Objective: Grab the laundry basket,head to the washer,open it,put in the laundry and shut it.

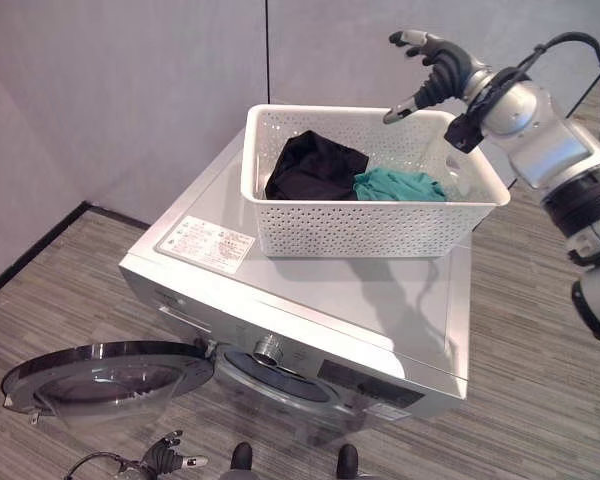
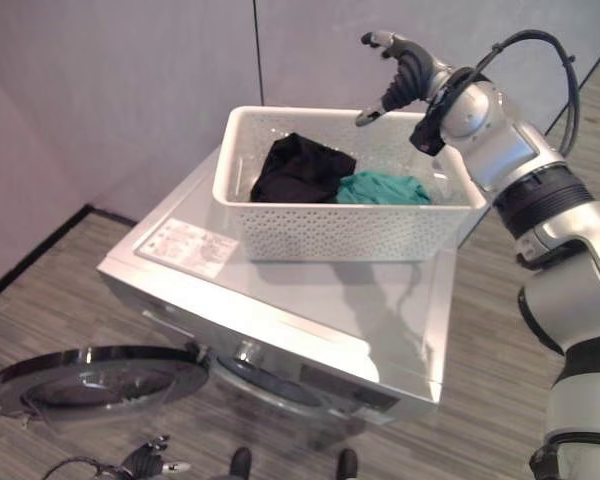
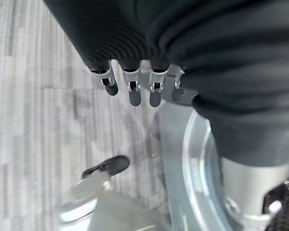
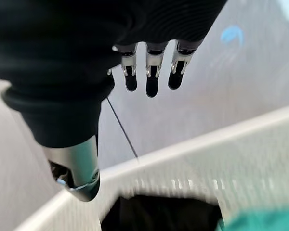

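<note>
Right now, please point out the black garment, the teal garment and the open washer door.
black garment (image 1: 313,166), left eye view, middle of the cloth.
teal garment (image 1: 398,186), left eye view, middle of the cloth.
washer door (image 1: 105,378), left eye view, on its glass.

Looks like a bare test room or lab set up as a laundry corner: plain grey partition walls (image 1: 130,90) with a dark baseboard, grey wood-look plank floor (image 1: 540,330), a lone silver washing machine (image 1: 310,330) with its round door (image 1: 105,375) swung open, a white laundry basket (image 1: 365,215) of clothes on top
</note>
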{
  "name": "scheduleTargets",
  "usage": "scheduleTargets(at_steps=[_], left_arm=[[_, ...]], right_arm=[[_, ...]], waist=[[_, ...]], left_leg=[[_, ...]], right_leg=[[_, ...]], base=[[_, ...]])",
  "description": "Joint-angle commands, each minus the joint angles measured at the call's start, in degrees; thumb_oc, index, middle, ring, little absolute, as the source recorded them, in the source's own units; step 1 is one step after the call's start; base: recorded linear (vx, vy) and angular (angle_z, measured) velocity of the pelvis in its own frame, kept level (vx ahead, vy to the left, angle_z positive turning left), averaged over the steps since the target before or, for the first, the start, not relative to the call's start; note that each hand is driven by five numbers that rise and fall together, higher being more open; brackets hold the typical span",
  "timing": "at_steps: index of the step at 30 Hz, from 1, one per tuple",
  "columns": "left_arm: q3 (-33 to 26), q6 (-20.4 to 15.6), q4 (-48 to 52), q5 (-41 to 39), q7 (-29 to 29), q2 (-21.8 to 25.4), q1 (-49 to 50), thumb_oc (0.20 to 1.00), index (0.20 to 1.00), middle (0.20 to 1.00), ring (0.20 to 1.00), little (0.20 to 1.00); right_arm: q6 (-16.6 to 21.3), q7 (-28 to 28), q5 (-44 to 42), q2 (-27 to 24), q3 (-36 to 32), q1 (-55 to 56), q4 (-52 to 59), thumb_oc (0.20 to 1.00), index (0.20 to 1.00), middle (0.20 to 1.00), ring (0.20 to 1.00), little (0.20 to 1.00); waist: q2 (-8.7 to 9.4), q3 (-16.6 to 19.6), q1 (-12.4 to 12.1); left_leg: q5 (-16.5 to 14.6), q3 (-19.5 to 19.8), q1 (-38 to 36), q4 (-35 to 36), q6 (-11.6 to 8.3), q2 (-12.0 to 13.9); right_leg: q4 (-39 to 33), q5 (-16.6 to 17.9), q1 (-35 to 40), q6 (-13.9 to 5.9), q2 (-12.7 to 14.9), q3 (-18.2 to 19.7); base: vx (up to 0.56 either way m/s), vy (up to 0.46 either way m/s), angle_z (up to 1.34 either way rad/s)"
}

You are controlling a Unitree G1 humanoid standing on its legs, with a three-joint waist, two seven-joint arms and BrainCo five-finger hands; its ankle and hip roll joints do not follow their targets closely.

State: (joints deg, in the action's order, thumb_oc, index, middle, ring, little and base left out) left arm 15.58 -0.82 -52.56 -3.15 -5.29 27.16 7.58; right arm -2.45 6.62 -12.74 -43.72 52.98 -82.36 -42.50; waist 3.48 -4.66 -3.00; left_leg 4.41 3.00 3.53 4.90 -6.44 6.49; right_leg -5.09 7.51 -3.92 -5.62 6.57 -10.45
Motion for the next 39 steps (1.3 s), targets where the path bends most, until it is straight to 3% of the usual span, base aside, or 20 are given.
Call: scheduleTargets(at_steps=[1, 15, 27, 34, 35, 36, 37, 38, 39], left_arm=[[1.1, -1.3, -2.4, -2.3, 0.9, 4.3, -3.2, 1.0, 1.0, 1.0, 1.0, 1.0], [2.4, -2.1, -3.6, -3.9, 1.6, 4.8, -4.8, 1.0, 1.0, 1.0, 1.0, 1.0], [2.8, -2.5, -8.4, -5.0, 2.7, 4.6, -6.7, 1.0, 1.0, 1.0, 1.0, 1.0], [3.4, -1.9, -7.2, -4.5, 1.8, 6.2, -7.4, 1.0, 1.0, 1.0, 1.0, 1.0], [3.3, -1.6, -6.8, -4.5, 1.6, 6.2, -7.3, 1.0, 1.0, 1.0, 1.0, 1.0], [3.2, -1.5, -6.8, -4.5, 1.4, 6.1, -7.3, 1.0, 1.0, 1.0, 1.0, 1.0], [3.2, -1.5, -6.5, -4.5, 1.2, 5.9, -7.2, 1.0, 1.0, 1.0, 1.0, 1.0], [3.3, -1.4, -6.4, -4.4, 1.2, 5.7, -7.2, 1.0, 1.0, 1.0, 1.0, 1.0], [3.3, -1.4, -6.7, -4.3, 1.1, 5.4, -7.3, 1.0, 1.0, 1.0, 1.0, 1.0]], right_arm=[[1.2, -1.0, -1.9, -2.7, 0.7, -8.3, -6.0, 1.0, 1.0, 1.0, 1.0, 1.0], [0.7, -0.2, -0.4, 4.4, 2.7, -11.4, -18.5, 1.0, 1.0, 1.0, 1.0, 1.0], [0.9, 0.4, -0.4, 7.2, 4.6, -13.6, -21.9, 1.0, 1.0, 1.0, 1.0, 1.0], [-2.7, 7.5, 8.8, 6.7, 10.6, -11.1, -25.5, 1.0, 1.0, 1.0, 1.0, 1.0], [-3.0, 8.2, 9.3, 6.4, 11.2, -10.5, -24.5, 0.884, 0.884, 0.884, 0.884, 0.884], [-3.1, 8.7, 9.7, 5.9, 11.4, -9.9, -23.9, 0.843, 0.843, 0.843, 0.843, 0.843], [-3.1, 9.1, 10.1, 5.2, 11.7, -9.2, -23.1, 0.592, 0.592, 0.592, 0.592, 0.592], [-3.0, 9.3, 10.3, 4.8, 11.7, -8.7, -22.8, 0.564, 0.564, 0.564, 0.564, 0.564], [-2.9, 9.4, 10.6, 4.1, 11.6, -7.9, -22.5, 0.366, 0.366, 0.366, 0.366, 0.366]], waist=[[2.51, -3.3, -1.2], [3.32, -4.8, -4.0], [5.49, -6.3, -7.1], [7.17, -7.7, -9.5], [7.37, -7.9, -9.7], [7.44, -8.1, -9.8], [7.47, -8.3, -9.9], [7.47, -8.5, -10.0], [7.41, -8.8, -10.2]], left_leg=[[-6.3, -1.3, 1.0, -3.6, 2.44, 0.5], [-4.7, 1.7, 4.5, -3.3, 1.86, 0.8], [-5.0, 4.5, 7.4, -5.2, 1.12, 1.1], [-5.6, 6.5, 9.0, -6.7, 0.93, 1.2], [-5.6, 6.6, 9.1, -6.9, 0.95, 1.2], [-5.7, 6.8, 9.3, -7.1, 0.95, 1.2], [-5.7, 7.0, 9.5, -7.3, 0.97, 1.2], [-5.8, 7.1, 9.7, -7.5, 0.96, 1.1], [-5.8, 7.3, 10.0, -7.6, 0.97, 1.0]], right_leg=[[1.3, -6.4, 1.4, -1.9, 3.7, -1.4], [1.2, -6.9, 0.5, -1.45, 3.1, -4.2], [1.6, -8.3, 0.8, -0.85, 2.4, -7.1], [1.9, -9.2, 1.4, -0.57, 1.8, -9.0], [2.0, -9.3, 1.4, -0.53, 1.8, -9.1], [2.1, -9.4, 1.4, -0.48, 1.7, -9.3], [2.2, -9.5, 1.3, -0.48, 1.7, -9.5], [2.3, -9.5, 1.2, -0.46, 1.8, -9.6], [2.3, -9.6, 1.2, -0.44, 1.8, -9.7]], base=[[-0.03, -0.031, 0.0], [-0.01, -0.021, 0.12], [0.03, -0.042, 0.16], [0.03, -0.05, 0.14], [0.02, -0.025, 0.04], [0.02, -0.018, 0.1], [0.02, -0.013, 0.12], [0.0, -0.012, 0.11], [0.08, -0.051, 0.06]])
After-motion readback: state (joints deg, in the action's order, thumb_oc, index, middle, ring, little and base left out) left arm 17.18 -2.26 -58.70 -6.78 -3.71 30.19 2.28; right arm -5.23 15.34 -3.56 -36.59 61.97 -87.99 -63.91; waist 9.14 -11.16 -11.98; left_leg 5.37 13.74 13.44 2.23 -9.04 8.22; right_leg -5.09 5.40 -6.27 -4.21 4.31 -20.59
